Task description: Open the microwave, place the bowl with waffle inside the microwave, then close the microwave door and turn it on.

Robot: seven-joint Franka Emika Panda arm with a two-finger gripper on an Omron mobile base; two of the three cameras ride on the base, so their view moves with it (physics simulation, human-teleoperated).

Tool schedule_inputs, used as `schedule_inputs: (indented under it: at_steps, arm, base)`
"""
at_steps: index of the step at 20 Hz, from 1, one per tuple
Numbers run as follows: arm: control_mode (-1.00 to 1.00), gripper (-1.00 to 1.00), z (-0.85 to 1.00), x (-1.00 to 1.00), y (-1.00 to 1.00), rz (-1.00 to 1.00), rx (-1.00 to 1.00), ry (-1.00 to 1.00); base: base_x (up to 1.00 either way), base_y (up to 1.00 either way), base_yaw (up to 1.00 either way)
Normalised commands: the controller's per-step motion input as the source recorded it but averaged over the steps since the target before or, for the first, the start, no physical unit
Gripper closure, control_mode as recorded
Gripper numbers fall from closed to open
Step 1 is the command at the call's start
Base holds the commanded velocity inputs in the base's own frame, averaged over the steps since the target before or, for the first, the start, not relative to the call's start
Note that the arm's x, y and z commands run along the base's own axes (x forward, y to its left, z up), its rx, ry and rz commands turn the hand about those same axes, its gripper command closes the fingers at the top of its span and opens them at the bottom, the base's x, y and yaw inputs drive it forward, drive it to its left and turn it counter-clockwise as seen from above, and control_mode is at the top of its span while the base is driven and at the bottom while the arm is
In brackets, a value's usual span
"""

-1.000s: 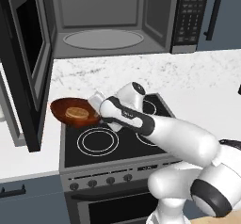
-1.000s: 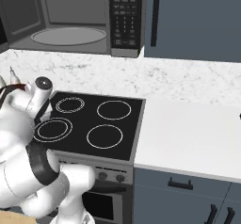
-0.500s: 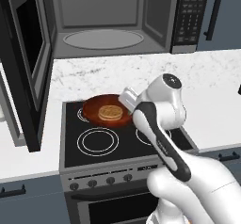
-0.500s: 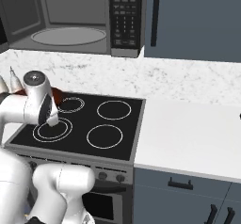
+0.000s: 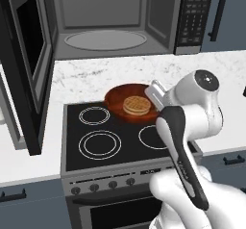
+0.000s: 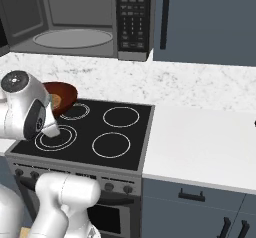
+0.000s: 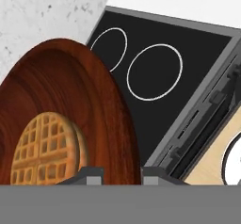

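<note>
One bowl with one waffle lying in its middle is held up over the back of the stove, its rim pinched by the gripper at the bowl's right side in the left base view. In the hand view the two fingertips stand narrow at the bowl's near rim, the waffle just beyond and left of them. Beyond the gripper, up and back, the one microwave stands with its cavity bare to view, one round glass turntable on its floor and one keypad strip at its right. Its door is swung wide open, far to the gripper's left. Below the gripper the stove shows four rings, and knobs line its front edge. The pale marbled surface runs behind the stove and off to the gripper's right.
</note>
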Motion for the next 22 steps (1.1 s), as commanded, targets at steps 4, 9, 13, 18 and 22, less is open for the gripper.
schedule_inputs:
  at_steps: [4, 9, 13, 18, 22]
  arm:
    - [-1.00, 1.00, 1.00, -0.11, 0.00, -0.07, 0.00, 0.08]
    - [-1.00, 1.00, 0.86, -0.17, -0.01, -0.05, 0.03, 0.01]
    - [-1.00, 1.00, 0.51, -0.04, -0.01, -0.11, 0.07, -0.10]
    - [-1.00, 1.00, 0.09, 0.33, 0.00, -0.17, 0.02, -0.06]
    - [-1.00, 1.00, 0.26, 0.30, 0.02, -0.08, 0.09, -0.16]
  base:
    - [0.00, 0.00, 0.00]
    - [0.00, 0.00, 0.00]
    - [0.00, 0.00, 0.00]
    - [0.00, 0.00, 0.00]
    - [0.00, 0.00, 0.00]
